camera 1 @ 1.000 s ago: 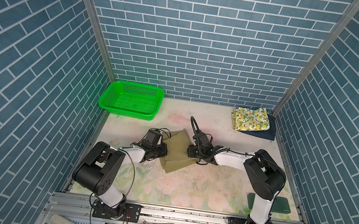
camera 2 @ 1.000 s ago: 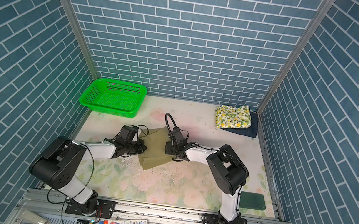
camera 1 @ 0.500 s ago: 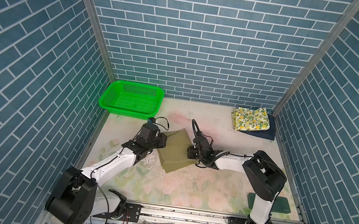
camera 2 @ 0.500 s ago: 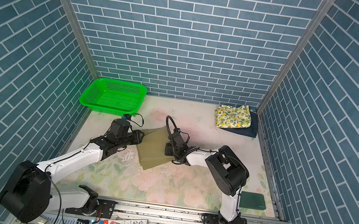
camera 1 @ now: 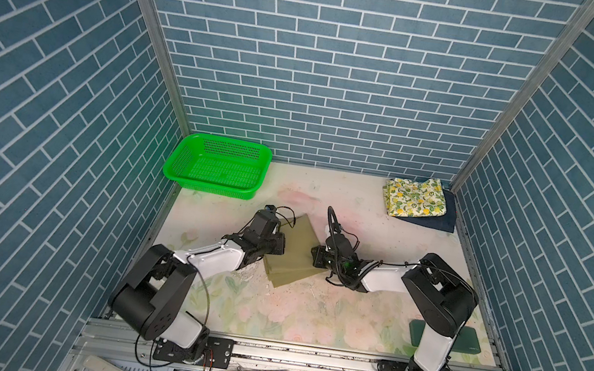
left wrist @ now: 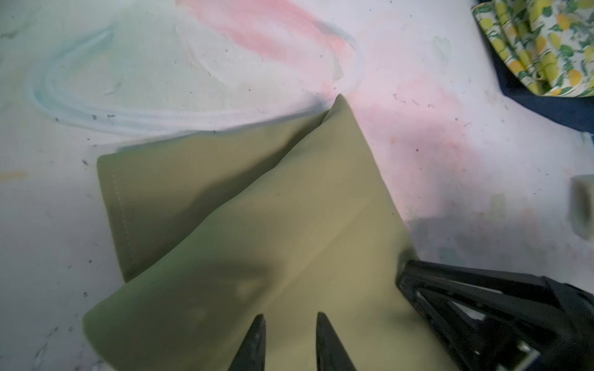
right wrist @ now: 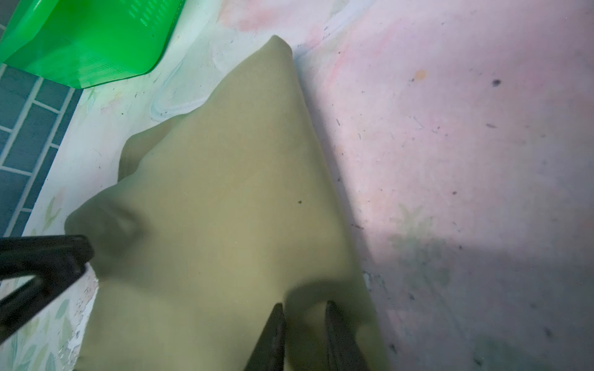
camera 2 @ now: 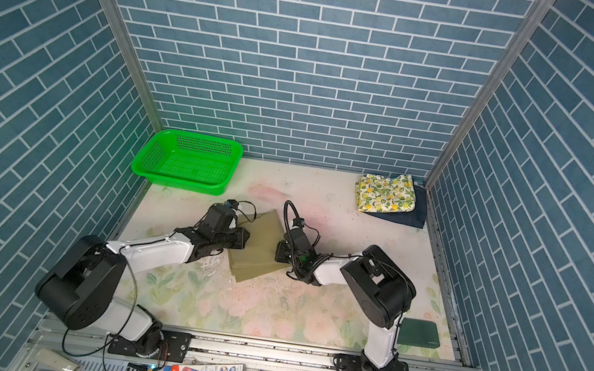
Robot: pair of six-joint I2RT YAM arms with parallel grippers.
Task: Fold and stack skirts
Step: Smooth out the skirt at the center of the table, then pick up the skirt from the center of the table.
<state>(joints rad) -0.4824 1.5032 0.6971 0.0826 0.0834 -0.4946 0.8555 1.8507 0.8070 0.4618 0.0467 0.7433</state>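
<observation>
**Progress.** I judge two of the three skirts done. The lemon-print skirt (camera 1: 415,197) lies folded on top of the denim skirt (camera 1: 445,220) in the 1 o'clock corner of the tabletop (camera 1: 309,314). The denim shows only as a dark border along the stack's near and right sides. The green basket (camera 1: 208,186) sits at 11 o'clock with nothing in it.

**Third piece.** The khaki skirt (camera 1: 295,253) lies near the middle of the tabletop. It is folded to a rough rectangle set askew, with one corner pointing to 12 o'clock. The layers don't line up: in the left wrist view a stitched lower layer sticks out past the top flap. Still to do, as I read it: square up the fold, carry the skirt to 1 o'clock and set it on the lemon print.

**Hands.** The left hand (left wrist: 290,316) is at the skirt's 9 o'clock edge and the right hand (right wrist: 304,305) at its 3 o'clock edge. Each has its fingers a narrow gap apart, with khaki cloth showing in the gap. I can't tell whether either one pinches the cloth or only rests on it.

**Against earlier frames.** Half a second ago the left arm was stretched long and low, with its hand by the skirt's 11 o'clock corner. Now the arm is bent again and the hand is back at mid-edge, much as it was a second ago. The right hand has barely shifted. The skirt's outline, the stack and the basket are unchanged.
</observation>
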